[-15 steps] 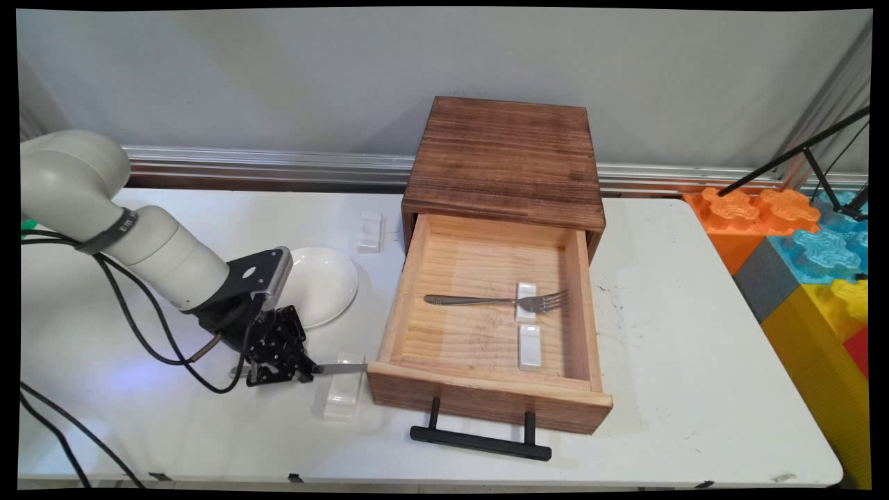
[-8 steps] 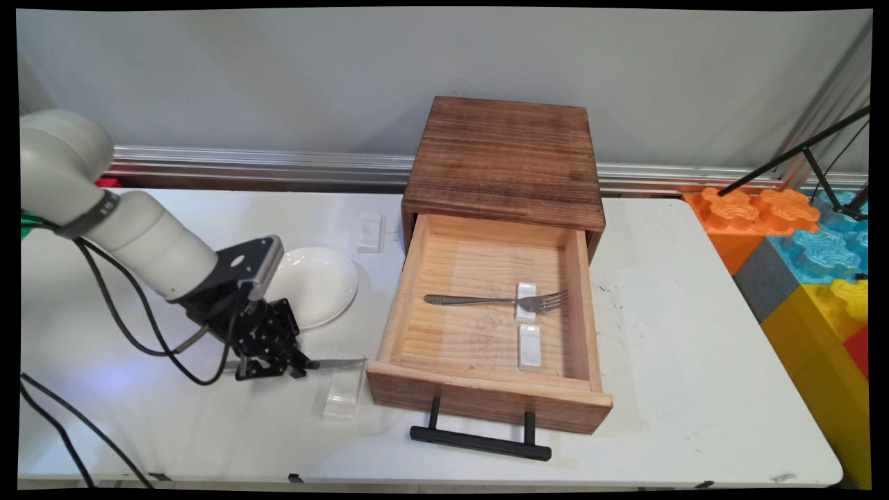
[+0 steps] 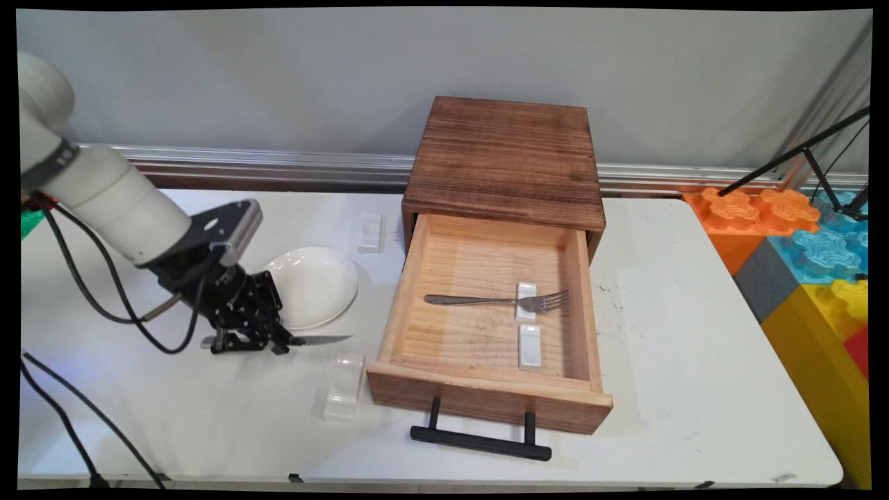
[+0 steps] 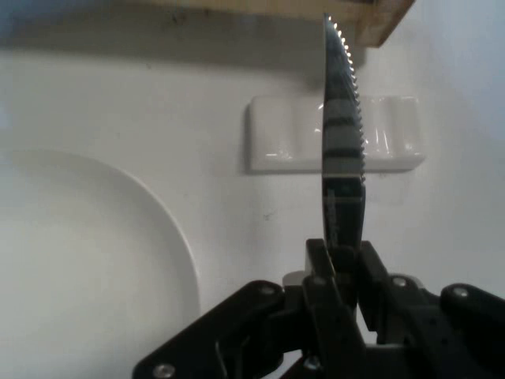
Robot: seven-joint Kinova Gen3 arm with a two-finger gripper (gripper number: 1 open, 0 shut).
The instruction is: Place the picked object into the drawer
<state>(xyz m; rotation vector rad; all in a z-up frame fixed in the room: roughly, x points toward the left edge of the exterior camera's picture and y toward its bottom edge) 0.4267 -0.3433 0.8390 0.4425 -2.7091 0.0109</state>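
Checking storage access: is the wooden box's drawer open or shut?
Open. The light wooden drawer stands pulled out of the dark wooden box, its inside showing a metal fork and two small white rests.

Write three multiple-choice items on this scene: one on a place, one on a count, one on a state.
1. Where does the fork lie?
A. on the plate
B. in the open drawer
C. on the box top

2. How many white rests lie inside the drawer?
A. one
B. two
C. four

3. What is the gripper doing?
A. shut on the knife
B. open above the plate
C. gripping the drawer handle

B: the fork lies in the drawer, across one rest.
B: two rests show there.
A: the fingers clamp the knife's handle.
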